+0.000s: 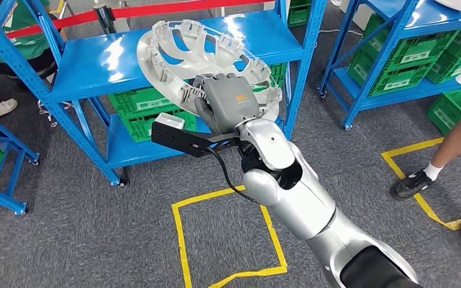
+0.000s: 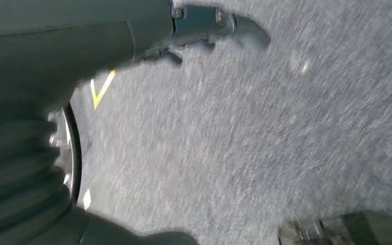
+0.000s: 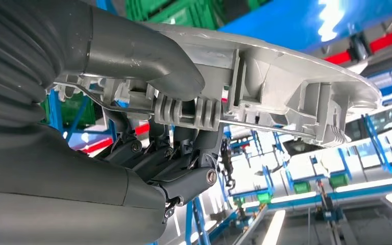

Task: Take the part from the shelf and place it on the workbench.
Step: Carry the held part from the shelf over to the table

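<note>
Here the grey carpet floor (image 1: 96,228) takes up most of the head view, with yellow tape squares (image 1: 228,240) marked on it. On it stands a blue shelf (image 1: 96,66) with green crates (image 1: 144,111) on its lower level; a second blue shelf (image 1: 396,36) with more green crates stands at the right. A red barrier tape (image 1: 156,11) runs behind the first shelf. A person's leg and dark shoe (image 1: 414,183) show at the right, and another person in a green top (image 1: 12,36) stands behind the left end of the shelf.

The robot's silver right arm (image 1: 300,198) reaches forward toward the front edge of the shelf's top board. The right robot hand (image 1: 228,99) grips the part (image 1: 198,54), a pale grey ring-shaped plastic piece with ribs and clips around its rim. The part is lifted and tilted, off the board, over the front edge near the shelf's right post. In the right wrist view the thumb (image 3: 143,56) lies over one face of the part's rim (image 3: 265,87) and the dark fingers (image 3: 184,168) close under it.

The left robot hand (image 2: 41,127) hangs over the carpet, blurred; it is open.
</note>
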Action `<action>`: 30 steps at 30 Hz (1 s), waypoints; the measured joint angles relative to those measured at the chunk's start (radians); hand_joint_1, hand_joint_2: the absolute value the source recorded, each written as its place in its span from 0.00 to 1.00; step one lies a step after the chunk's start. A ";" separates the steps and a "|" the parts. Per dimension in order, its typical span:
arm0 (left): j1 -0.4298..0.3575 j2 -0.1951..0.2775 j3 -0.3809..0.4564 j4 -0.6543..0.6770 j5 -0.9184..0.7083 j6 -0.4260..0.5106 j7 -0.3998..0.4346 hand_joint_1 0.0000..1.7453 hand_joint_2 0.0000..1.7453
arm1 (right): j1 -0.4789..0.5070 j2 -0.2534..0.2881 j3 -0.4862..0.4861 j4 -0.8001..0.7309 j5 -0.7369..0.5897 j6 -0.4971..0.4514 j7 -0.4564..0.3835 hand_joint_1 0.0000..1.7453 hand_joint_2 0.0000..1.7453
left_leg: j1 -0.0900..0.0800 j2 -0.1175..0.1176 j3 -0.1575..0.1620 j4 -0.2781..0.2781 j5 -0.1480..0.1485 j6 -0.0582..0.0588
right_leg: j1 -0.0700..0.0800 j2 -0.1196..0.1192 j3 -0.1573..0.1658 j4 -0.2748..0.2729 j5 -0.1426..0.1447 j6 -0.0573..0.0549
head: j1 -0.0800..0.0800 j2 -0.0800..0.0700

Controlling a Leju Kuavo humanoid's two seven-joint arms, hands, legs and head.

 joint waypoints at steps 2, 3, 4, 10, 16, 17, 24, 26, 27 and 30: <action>-0.001 0.001 0.000 -0.001 0.002 0.000 -0.002 0.00 1.00 | -0.001 0.002 0.001 0.000 -0.001 0.000 -0.001 1.00 1.00 | -0.005 -0.002 0.089 -0.135 -0.036 0.011 | 0.001 -0.002 -0.016 0.002 0.020 0.010 | 0.001 0.000; 0.000 0.001 0.000 -0.002 0.004 0.001 -0.004 0.00 1.00 | -0.001 0.002 0.002 0.000 -0.002 0.000 -0.002 1.00 1.00 | -0.009 -0.003 0.107 -0.173 -0.052 0.018 | 0.001 -0.003 -0.020 -0.002 0.032 0.016 | 0.001 0.000; 0.001 0.001 0.000 -0.002 0.005 0.001 -0.004 0.00 1.00 | -0.001 0.003 0.003 0.001 -0.002 0.000 -0.002 1.00 1.00 | -0.011 -0.004 0.105 -0.188 -0.051 0.028 | 0.001 -0.004 -0.022 -0.006 0.044 0.021 | 0.001 0.000; 0.011 0.004 0.000 -0.002 0.007 0.001 -0.007 0.00 1.00 | 0.001 0.000 0.008 0.005 -0.004 0.000 0.000 1.00 1.00 | -0.007 0.005 0.032 -0.188 0.023 0.068 | -0.004 0.004 -0.083 0.197 -0.142 0.050 | 0.002 0.000; 0.015 0.005 0.000 -0.002 0.008 0.001 -0.014 0.00 1.00 | -0.001 -0.002 0.012 0.006 -0.005 0.000 0.000 1.00 1.00 | -0.009 0.007 -0.064 -0.160 0.081 0.055 | -0.002 0.005 0.086 0.109 -0.107 0.038 | 0.002 0.000; 0.015 0.005 0.000 -0.002 0.009 0.001 -0.015 0.00 1.00 | -0.002 -0.002 0.013 0.006 -0.006 0.000 0.000 1.00 1.00 | -0.010 0.007 -0.071 -0.159 0.091 0.050 | 0.000 0.005 0.126 0.048 -0.120 0.033 | 0.002 0.000; 0.019 0.007 0.000 -0.002 0.011 0.001 -0.016 0.00 1.00 | -0.002 -0.002 0.020 0.007 -0.010 0.000 0.001 1.00 1.00 | -0.004 0.003 -0.128 -0.060 -0.003 0.006 | -0.003 -0.002 0.103 -0.018 -0.079 -0.009 | 0.001 0.000; 0.019 0.007 0.000 -0.002 0.011 0.000 -0.016 0.00 1.00 | -0.002 -0.002 0.021 0.008 -0.010 0.001 0.002 1.00 1.00 | -0.002 0.003 -0.147 0.060 -0.072 0.000 | 0.000 -0.002 0.073 -0.017 -0.056 -0.012 | 0.001 0.000; 0.019 0.007 0.000 -0.002 0.011 0.000 -0.018 0.00 1.00 | -0.001 -0.003 0.021 0.008 -0.010 0.001 0.002 1.00 1.00 | -0.002 0.003 -0.142 0.097 -0.071 -0.001 | 0.001 -0.002 0.057 -0.016 -0.044 -0.011 | 0.001 0.000; 0.018 0.009 0.000 -0.002 0.018 -0.016 -0.046 0.00 1.00 | 0.000 -0.004 0.023 0.008 -0.009 0.001 0.001 1.00 1.00 | -0.006 0.002 -0.041 0.024 0.001 0.014 | 0.006 0.000 0.015 -0.014 -0.013 -0.008 | 0.001 0.000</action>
